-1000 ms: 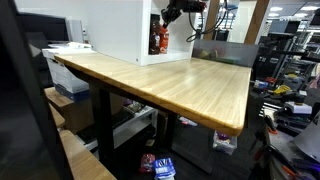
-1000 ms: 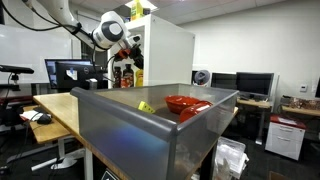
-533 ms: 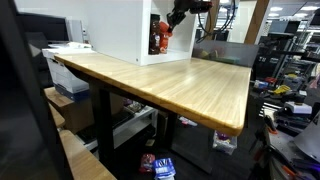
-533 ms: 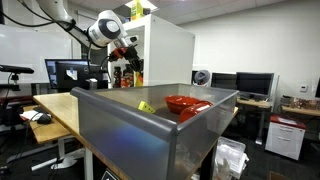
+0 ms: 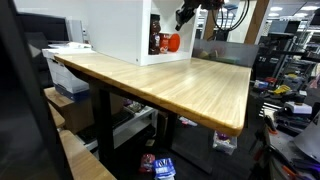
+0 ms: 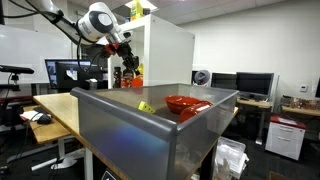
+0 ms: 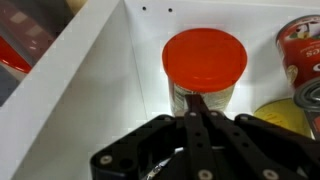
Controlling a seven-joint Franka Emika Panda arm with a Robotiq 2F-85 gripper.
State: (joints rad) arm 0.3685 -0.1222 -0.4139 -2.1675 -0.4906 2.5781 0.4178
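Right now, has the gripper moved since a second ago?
Yes. In an exterior view the gripper has shifted right across the open front of the white cabinet.

**Change over the last second.** In an exterior view, the gripper (image 5: 184, 16) has drifted rightward along the top of the frame, across the open front of the white cabinet (image 5: 115, 30). The orange lid of the jar (image 5: 172, 42) was not seen in the cabinet opening a second ago. It appeared just under the gripper half a second ago and now sits lower and further right. In an exterior view, the round wrist joint (image 6: 97, 20) has moved up and to the left.
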